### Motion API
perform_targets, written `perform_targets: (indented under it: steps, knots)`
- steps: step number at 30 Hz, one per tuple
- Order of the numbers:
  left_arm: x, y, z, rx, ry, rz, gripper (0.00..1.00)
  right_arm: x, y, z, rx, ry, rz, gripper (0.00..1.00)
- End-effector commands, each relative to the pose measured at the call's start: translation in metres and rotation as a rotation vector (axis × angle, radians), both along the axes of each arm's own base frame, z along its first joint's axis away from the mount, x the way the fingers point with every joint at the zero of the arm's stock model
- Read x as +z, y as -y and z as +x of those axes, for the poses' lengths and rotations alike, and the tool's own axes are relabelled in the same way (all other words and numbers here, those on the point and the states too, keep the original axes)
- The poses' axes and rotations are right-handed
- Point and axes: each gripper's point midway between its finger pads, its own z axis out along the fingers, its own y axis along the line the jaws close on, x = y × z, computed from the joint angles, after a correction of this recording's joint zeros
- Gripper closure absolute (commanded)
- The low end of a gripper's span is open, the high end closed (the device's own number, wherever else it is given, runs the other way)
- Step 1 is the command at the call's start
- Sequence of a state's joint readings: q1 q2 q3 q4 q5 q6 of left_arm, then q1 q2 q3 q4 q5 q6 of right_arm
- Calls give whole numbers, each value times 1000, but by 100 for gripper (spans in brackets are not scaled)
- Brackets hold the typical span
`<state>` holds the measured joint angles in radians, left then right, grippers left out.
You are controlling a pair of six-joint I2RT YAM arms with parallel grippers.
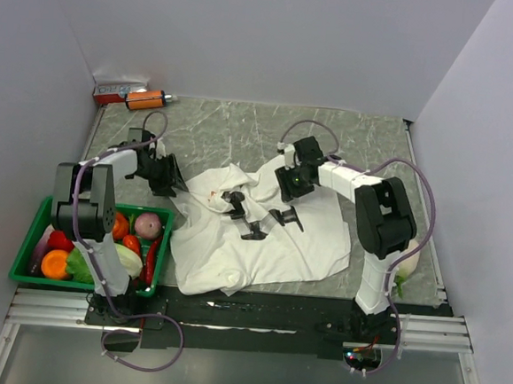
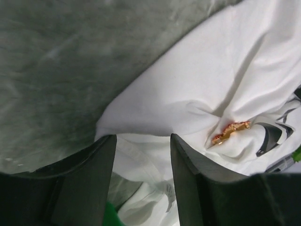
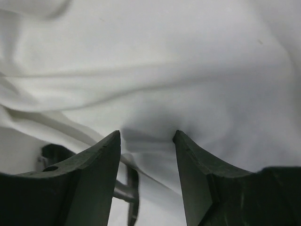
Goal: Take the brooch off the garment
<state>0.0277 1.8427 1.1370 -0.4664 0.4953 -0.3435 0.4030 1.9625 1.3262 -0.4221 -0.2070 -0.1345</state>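
The garment (image 1: 262, 232), a white T-shirt with black printed shapes, lies crumpled in the middle of the table. The brooch (image 2: 230, 132), a tiny orange-red piece, sits pinned in a fold near the shirt's left part; in the top view it is a faint red speck (image 1: 213, 197). My left gripper (image 1: 168, 181) is open at the shirt's left edge, and in its wrist view (image 2: 143, 136) the jaws straddle the cloth's edge, with the brooch up and to the right of them. My right gripper (image 1: 291, 186) is open, its tips (image 3: 146, 134) moving just over plain white cloth at the shirt's upper right.
A green basket (image 1: 33, 228) of toy vegetables and fruit stands at the front left, next to the left arm. An orange bottle with a black cap (image 1: 145, 100) and a small red-and-white box (image 1: 115, 90) lie at the back left. White walls enclose the table.
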Motion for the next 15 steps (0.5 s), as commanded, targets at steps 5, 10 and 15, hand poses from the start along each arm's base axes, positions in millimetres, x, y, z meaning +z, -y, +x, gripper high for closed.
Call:
perform_targets:
  steps: [5, 10, 15]
  knots:
    - [55, -28, 46, 3, 198, 137, 44, 20, 105, 16, -235, 61, -145, 43]
    - [58, -24, 45, -20, 210, 115, 44, 46, 111, 25, -175, 74, -71, 44]
    - [84, 0, 45, -104, 287, -15, 43, 152, -16, 15, 423, 241, 353, 43]
